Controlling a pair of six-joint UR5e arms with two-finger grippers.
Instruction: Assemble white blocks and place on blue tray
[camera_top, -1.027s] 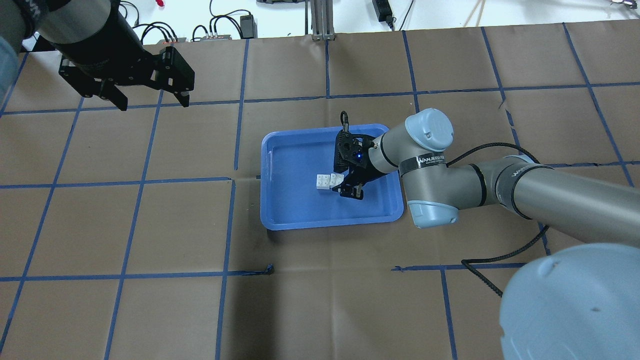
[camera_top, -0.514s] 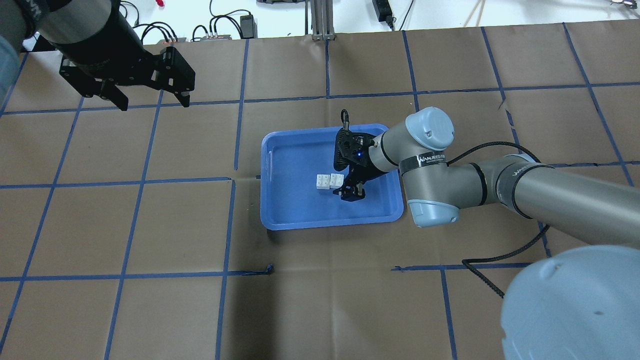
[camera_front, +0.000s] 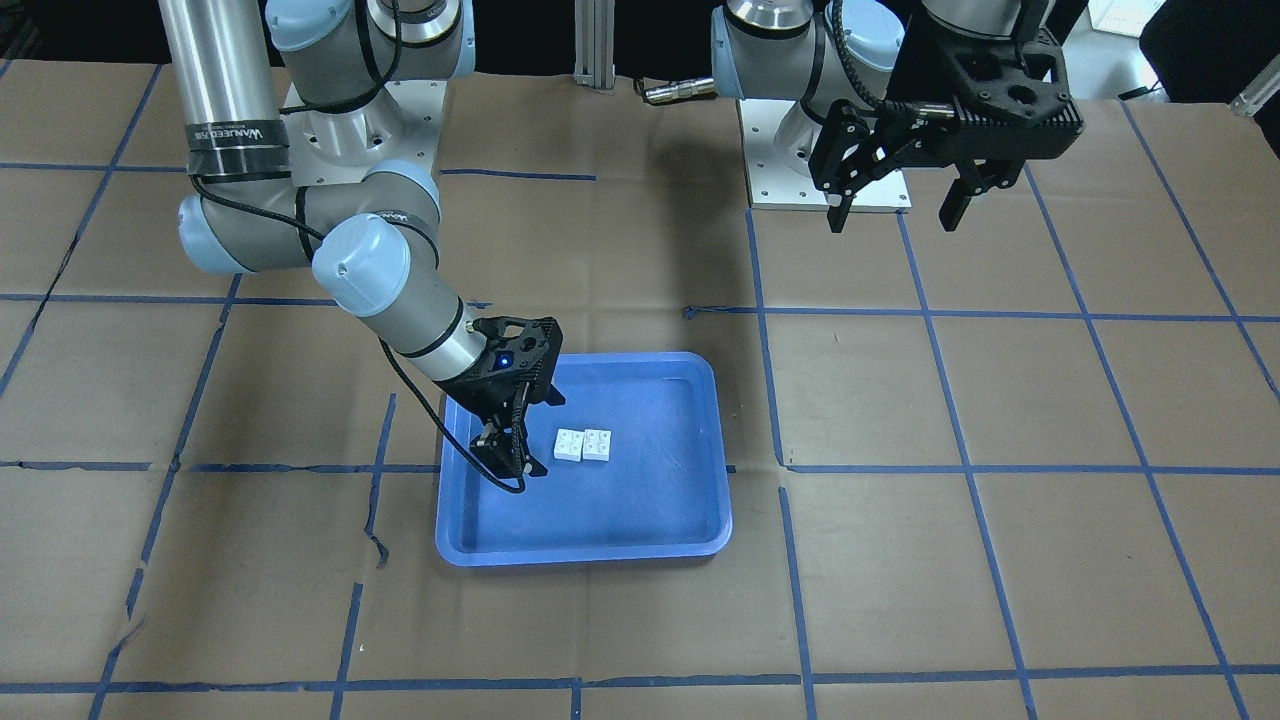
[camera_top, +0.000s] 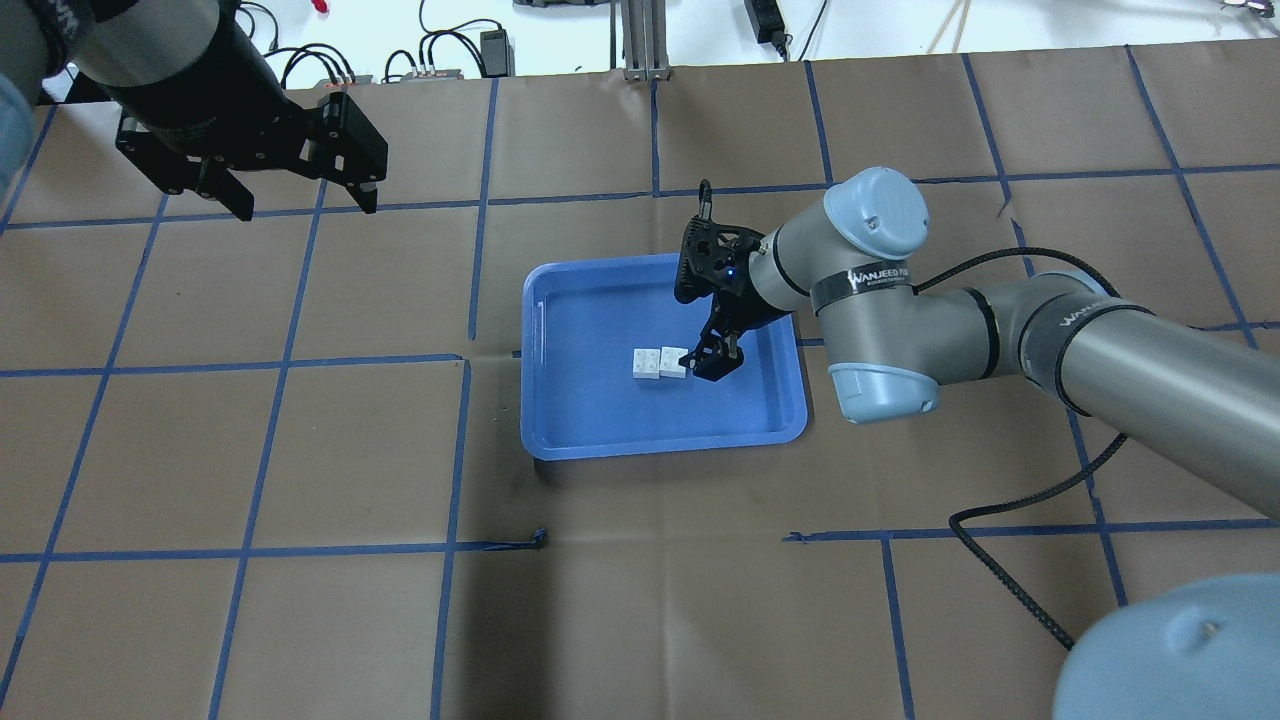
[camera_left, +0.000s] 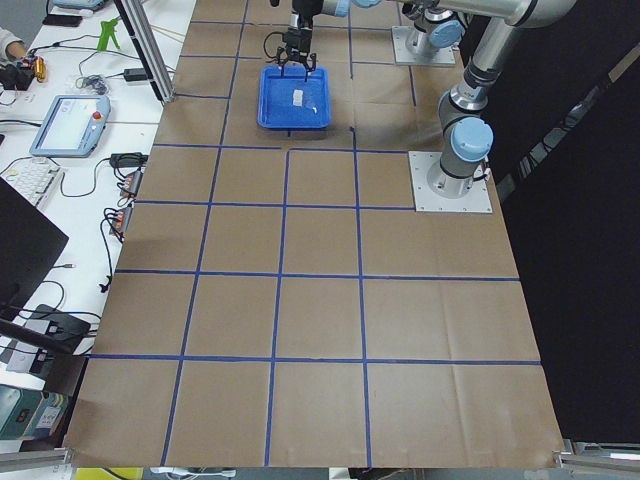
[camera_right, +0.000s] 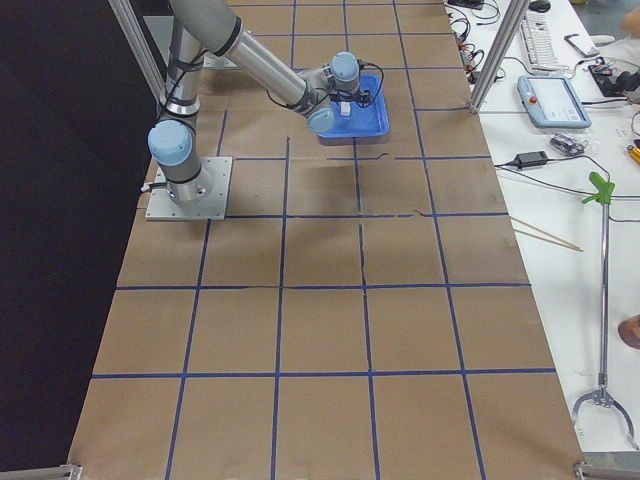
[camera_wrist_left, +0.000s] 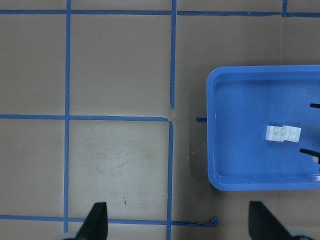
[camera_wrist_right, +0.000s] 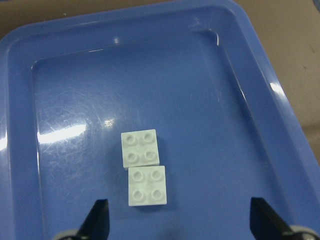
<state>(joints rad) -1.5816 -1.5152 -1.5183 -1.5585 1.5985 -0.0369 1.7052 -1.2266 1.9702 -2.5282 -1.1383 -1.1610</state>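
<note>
The two white blocks (camera_top: 660, 363) lie side by side, studs up, touching and slightly offset, in the middle of the blue tray (camera_top: 590, 400). They also show in the front view (camera_front: 583, 445) and both wrist views (camera_wrist_right: 144, 167) (camera_wrist_left: 283, 133). My right gripper (camera_top: 708, 366) is open and empty, hovering just beside the blocks over the tray (camera_wrist_right: 75, 100); its fingertips (camera_wrist_right: 97, 220) are raised clear of both blocks. My left gripper (camera_top: 308, 208) is open and empty, high over the table at the far left, well away from the tray (camera_wrist_left: 240, 150).
The table is covered with brown paper marked by blue tape lines (camera_top: 470, 360). Cables and power units (camera_top: 440, 65) lie beyond the far edge. The right arm's black cable (camera_top: 1010, 515) hangs over the table right of the tray.
My right gripper has drawn back from the blocks, and its wrist has risen and shifted toward the far right. The blocks stay on the tray. The left arm has not moved.
</note>
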